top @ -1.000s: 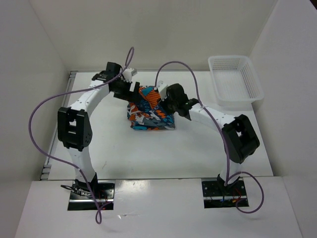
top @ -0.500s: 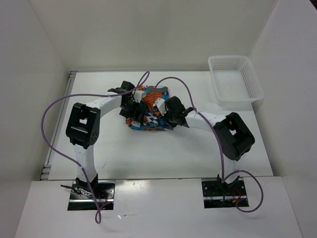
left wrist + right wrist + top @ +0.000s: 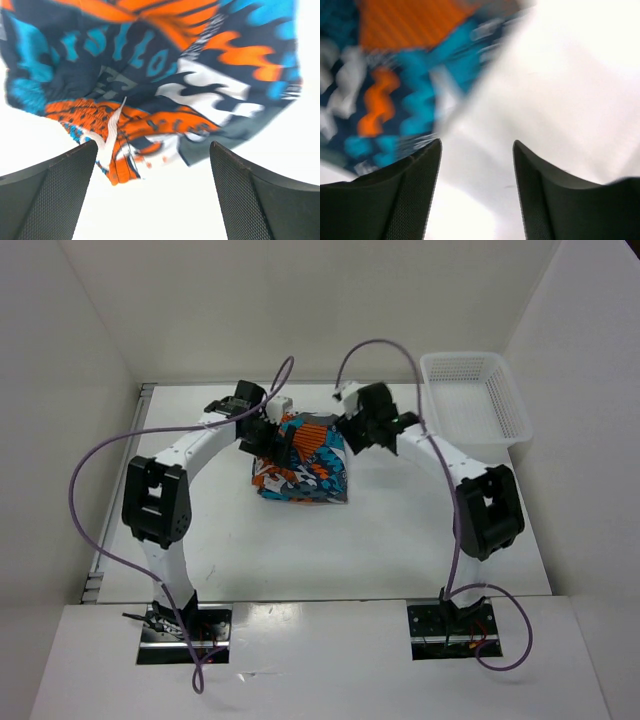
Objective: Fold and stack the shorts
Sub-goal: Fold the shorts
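The shorts (image 3: 302, 465) lay in a folded bundle on the counter (image 3: 400, 530), near the middle of its far edge. The left pincer (image 3: 268, 436) was at their far-left corner, spread wide and empty. The right pincer (image 3: 358, 432) was just beside their far-right corner, also parted and holding nothing. A white basket (image 3: 475, 400) sat in the far right corner.

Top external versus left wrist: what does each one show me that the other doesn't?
Only the top external: the whole bundled outline of the shorts on the table, the right gripper at the bundle's far right corner, and the white mesh basket at the table's far right. Only the left wrist: a white cord lying across an orange patch, and the left gripper with its textured fingers spread and nothing between them. Both: the shorts and the left gripper beside them.
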`<action>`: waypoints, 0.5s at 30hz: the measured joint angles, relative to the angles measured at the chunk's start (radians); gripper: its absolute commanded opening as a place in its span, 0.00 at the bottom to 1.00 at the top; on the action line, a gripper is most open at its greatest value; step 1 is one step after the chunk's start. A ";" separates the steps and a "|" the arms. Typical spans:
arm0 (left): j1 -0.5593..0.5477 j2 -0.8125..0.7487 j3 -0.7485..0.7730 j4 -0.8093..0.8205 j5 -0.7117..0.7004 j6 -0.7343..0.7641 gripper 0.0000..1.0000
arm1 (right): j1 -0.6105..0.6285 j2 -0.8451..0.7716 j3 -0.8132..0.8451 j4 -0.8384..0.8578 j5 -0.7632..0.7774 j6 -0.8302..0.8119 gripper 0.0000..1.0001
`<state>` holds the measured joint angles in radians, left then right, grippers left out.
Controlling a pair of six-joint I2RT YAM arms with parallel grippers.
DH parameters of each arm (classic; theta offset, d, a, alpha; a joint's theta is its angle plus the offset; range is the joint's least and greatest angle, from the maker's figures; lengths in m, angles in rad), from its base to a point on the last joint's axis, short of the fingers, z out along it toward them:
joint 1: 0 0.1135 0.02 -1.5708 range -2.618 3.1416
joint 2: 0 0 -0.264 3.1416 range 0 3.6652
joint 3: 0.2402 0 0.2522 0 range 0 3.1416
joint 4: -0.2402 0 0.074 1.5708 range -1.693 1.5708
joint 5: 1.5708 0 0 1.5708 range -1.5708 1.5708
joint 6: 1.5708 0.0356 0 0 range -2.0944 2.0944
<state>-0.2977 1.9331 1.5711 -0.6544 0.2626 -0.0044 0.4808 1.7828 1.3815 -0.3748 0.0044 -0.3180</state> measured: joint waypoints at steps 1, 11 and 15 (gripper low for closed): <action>0.000 -0.025 0.004 -0.003 0.006 0.000 1.00 | -0.040 -0.006 0.043 -0.012 0.002 0.002 0.76; 0.230 -0.330 -0.053 0.040 0.077 0.000 1.00 | -0.472 -0.126 0.154 -0.217 0.047 -0.008 1.00; 0.544 -0.421 -0.115 0.087 0.042 0.000 1.00 | -0.602 -0.185 0.144 -0.293 0.055 -0.010 1.00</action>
<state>0.2466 1.5120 1.4559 -0.5674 0.3050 -0.0048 -0.1211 1.5982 1.5253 -0.6674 0.0589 -0.3283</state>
